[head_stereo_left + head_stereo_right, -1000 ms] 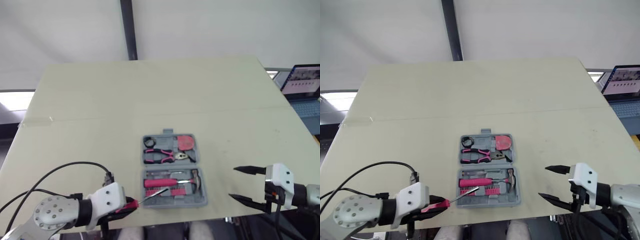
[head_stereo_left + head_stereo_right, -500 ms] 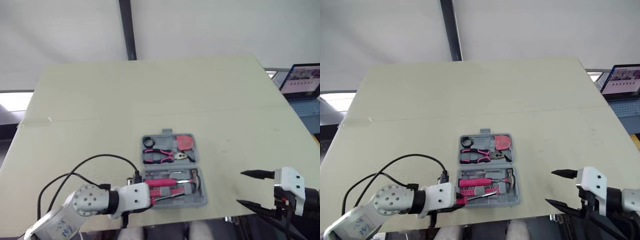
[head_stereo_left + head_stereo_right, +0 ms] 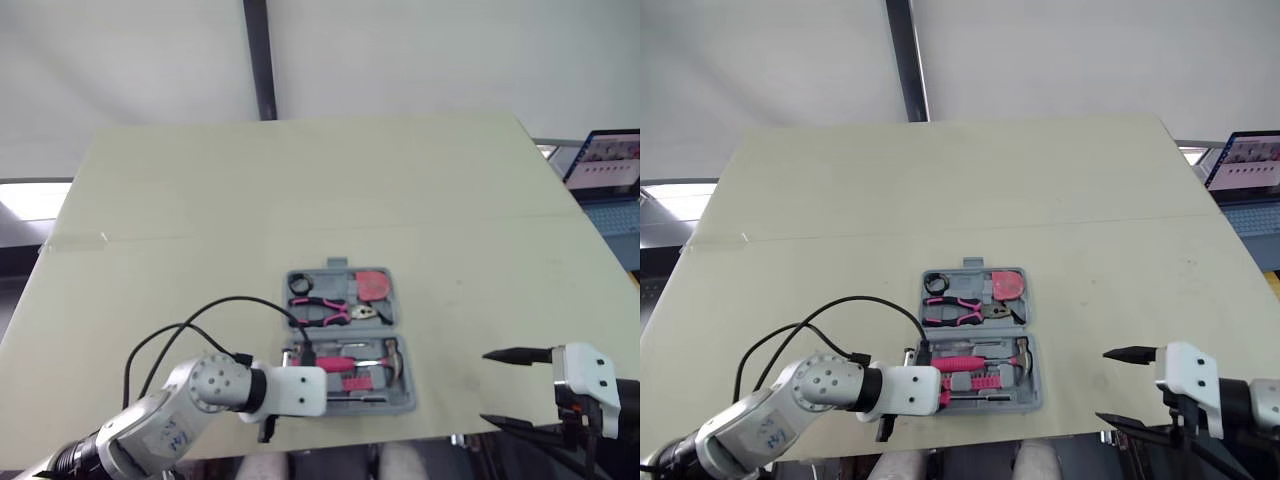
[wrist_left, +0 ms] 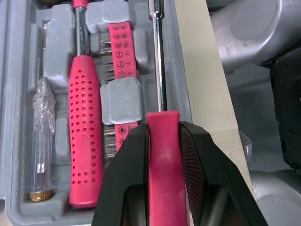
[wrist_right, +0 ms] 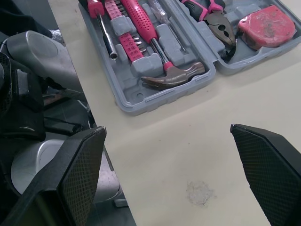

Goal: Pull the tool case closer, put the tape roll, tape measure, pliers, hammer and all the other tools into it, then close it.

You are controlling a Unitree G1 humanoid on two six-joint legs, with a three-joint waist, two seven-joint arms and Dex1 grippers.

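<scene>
The grey tool case lies open near the table's front edge. Its far half holds the black tape roll, the pink-handled pliers and the red tape measure. Its near half holds the pink-handled hammer and a strip of bits. My left gripper is shut on a red-handled screwdriver, whose shaft lies along the slot by the case's front wall. My right gripper hangs open to the right of the case, at the table's edge, with nothing between its fingers.
A laptop stands off the table's right side. A black pole rises behind the far edge. A strip of clear tape sticks to the table at the far left. A black cable loops above my left arm.
My left arm has swung right, carrying the screwdriver from left of the case over its near half. My right gripper has drawn back slightly toward the near right.
</scene>
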